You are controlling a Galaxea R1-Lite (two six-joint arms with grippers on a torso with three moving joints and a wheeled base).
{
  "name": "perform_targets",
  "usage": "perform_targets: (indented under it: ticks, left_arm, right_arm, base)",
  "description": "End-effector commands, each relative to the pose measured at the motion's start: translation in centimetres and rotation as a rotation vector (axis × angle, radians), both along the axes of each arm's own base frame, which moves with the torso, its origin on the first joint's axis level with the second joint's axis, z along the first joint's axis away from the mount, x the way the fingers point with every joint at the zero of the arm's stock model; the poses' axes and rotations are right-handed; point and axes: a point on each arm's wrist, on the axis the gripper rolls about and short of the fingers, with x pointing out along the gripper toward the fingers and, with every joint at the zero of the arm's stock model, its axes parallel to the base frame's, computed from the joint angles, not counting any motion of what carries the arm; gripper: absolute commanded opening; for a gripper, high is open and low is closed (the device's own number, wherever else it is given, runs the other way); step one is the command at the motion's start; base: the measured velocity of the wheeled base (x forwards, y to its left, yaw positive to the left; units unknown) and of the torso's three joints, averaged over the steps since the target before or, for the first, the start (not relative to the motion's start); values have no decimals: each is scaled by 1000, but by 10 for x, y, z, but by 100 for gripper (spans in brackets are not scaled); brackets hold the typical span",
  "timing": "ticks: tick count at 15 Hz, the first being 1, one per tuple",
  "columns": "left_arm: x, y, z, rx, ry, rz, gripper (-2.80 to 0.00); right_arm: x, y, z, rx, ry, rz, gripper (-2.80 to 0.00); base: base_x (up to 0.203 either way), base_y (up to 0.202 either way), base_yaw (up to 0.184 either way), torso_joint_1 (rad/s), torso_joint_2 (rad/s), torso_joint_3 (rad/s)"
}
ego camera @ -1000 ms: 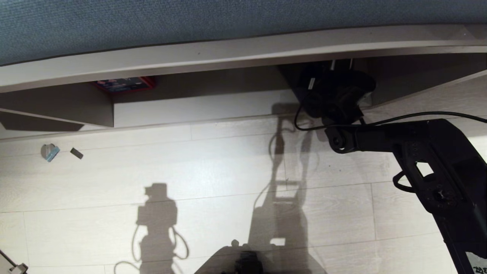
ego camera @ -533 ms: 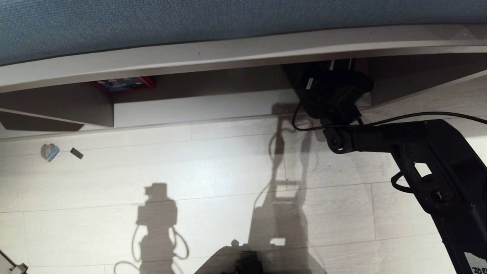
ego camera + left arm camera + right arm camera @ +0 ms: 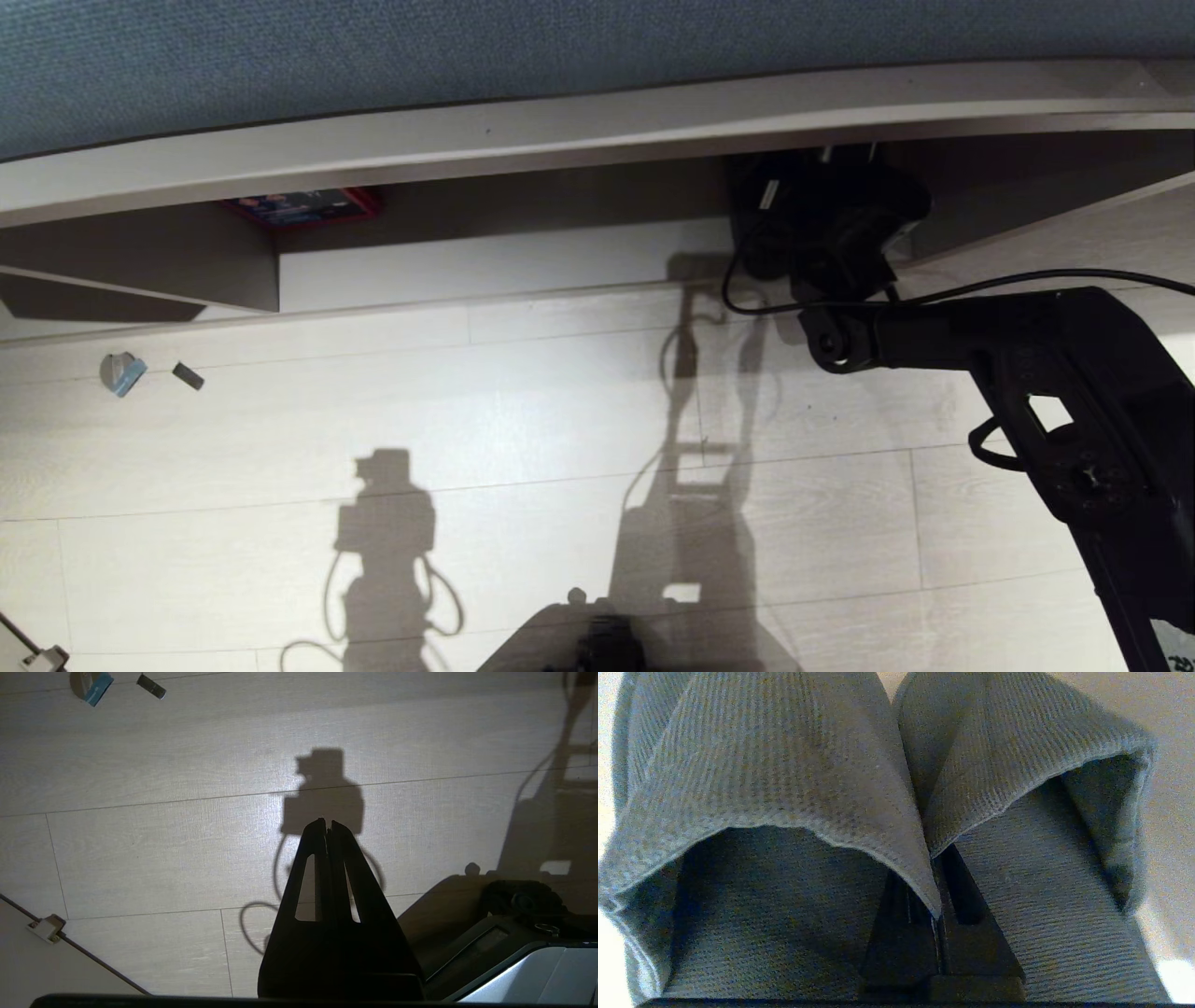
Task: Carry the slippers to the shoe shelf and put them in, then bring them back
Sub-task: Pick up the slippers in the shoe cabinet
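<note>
- Pinching the inner strap edges of both slippers [image 3: 794, 779] together, the right gripper [image 3: 934, 914] reaches into the shoe shelf [image 3: 597, 140].
- Soft, light fabric will likely sag; gripping both straps together seems sensible.
- Left gripper [image 3: 328, 828] hangs pressed together over the floor [image 3: 163, 812].

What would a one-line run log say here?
right tool: shut on slippers, inner edges pinched | place: shoe shelf | left tool: shut, idle over floor

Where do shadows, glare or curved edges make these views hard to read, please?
Head view: the shoe shelf edge bows like lens distortion, and the right gripper merges into the dark recess. Left wrist view: the shut left gripper is a backlit silhouette over its own shadow on the floor. Right wrist view: the slippers fill the frame; corners glare white.
</note>
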Motion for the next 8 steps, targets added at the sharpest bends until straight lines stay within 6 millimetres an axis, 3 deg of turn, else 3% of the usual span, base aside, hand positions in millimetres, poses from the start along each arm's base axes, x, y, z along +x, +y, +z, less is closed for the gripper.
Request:
perform_targets:
  ticks: [1,4,8]
  left_arm:
    - [1,0,-2,0,6,0,-280]
    - [1,0,-2,-1,6,0,-280]
    - [1,0,-2,0,6,0,-280]
  right_arm:
    - [-16,-1,16,10,-16,1,-280]
    - [-51,14,28,1,31,55,-280]
    - [-87,43,7,-32,124,139,-280]
  base:
    - [0,0,0,0,0,0]
    - [0,0,0,0,0,0]
    - [0,0,0,0,0,0]
